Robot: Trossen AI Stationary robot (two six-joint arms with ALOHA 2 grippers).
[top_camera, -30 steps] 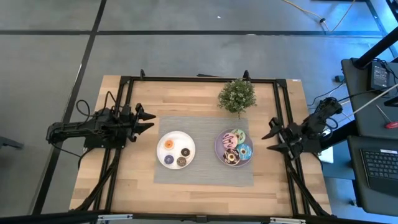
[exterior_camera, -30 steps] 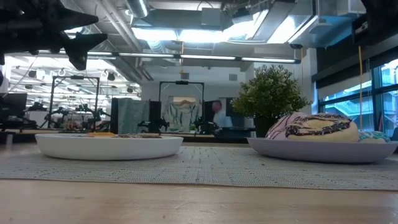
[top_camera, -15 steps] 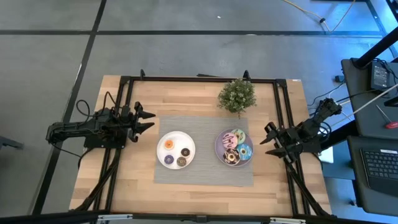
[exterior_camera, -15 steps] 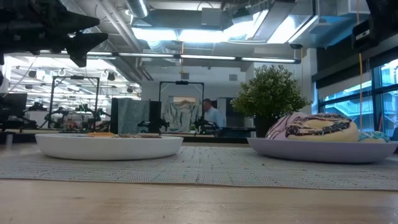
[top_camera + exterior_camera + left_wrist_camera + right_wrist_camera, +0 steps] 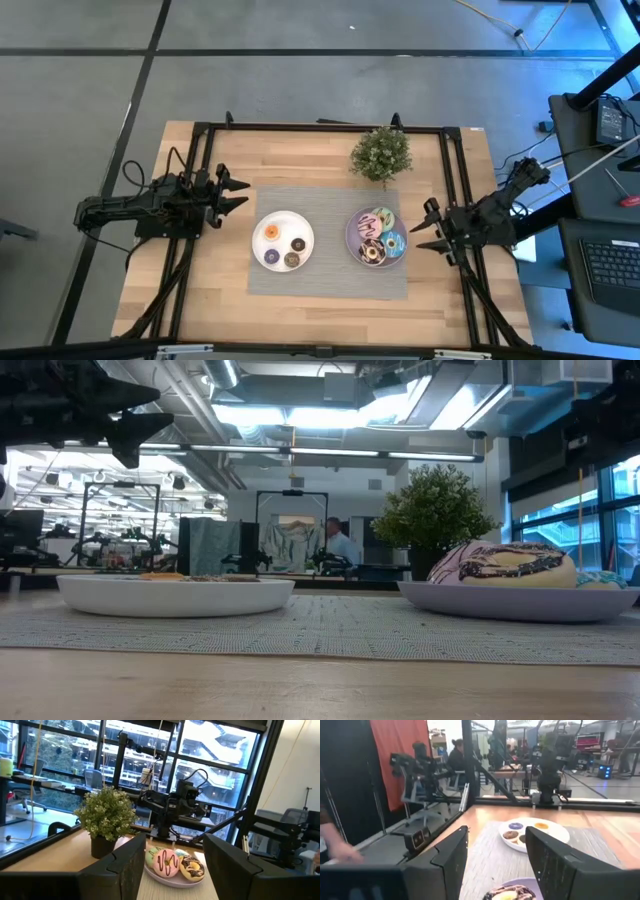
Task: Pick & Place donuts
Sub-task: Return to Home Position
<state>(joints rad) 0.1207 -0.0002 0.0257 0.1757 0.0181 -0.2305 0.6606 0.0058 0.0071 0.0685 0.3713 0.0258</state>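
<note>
Four large donuts, green-white [image 5: 384,218], pink [image 5: 367,228], blue [image 5: 394,243] and chocolate [image 5: 372,254], lie on a lilac plate [image 5: 351,243]. Four mini donuts, orange [image 5: 271,232], dark brown [image 5: 298,244], purple [image 5: 271,257] and speckled [image 5: 291,260], lie on a white plate [image 5: 283,219]. My left gripper [image 5: 238,193] hangs open above the table, left of the white plate. My right gripper [image 5: 422,227] hangs open just right of the lilac plate, pointing at it. Neither holds anything.
Both plates sit on a grey mat [image 5: 328,205] in the middle of the wooden table. A small potted plant [image 5: 381,153] stands at the far edge behind the lilac plate. A black frame [image 5: 320,127] runs along the table's sides. People show in the room beyond.
My right gripper has come down and gone a little toward the lilac plate, still open. The donuts and plates have not moved.
</note>
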